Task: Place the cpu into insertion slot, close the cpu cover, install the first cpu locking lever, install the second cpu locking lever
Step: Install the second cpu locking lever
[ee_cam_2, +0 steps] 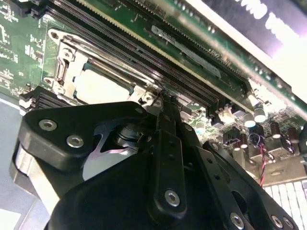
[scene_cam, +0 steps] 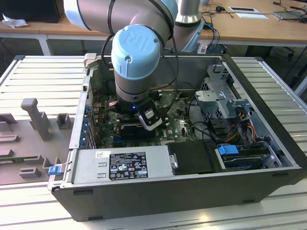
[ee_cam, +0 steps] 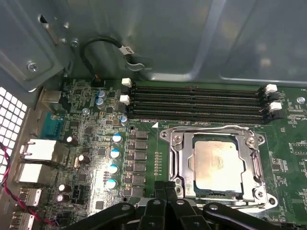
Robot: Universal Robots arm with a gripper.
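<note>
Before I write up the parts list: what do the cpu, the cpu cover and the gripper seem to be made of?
The cpu looks like metal with a dull, slightly blotchy silver top. The cpu cover, closed around it, looks like thin bright stamped steel, judging by its glints and sharp edges. The gripper looks matte black, plastic or coated metal, with silver screw heads; which one is unclear.

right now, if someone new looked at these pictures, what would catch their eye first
Most striking is the big grey and pale-blue robot arm reaching down into the open computer case in the exterior view. In the first wrist view, the cpu sits in its socket on the green motherboard, with the silver cpu cover lying closed around it. The gripper is just beside that socket, its fingers pressed together.
</note>
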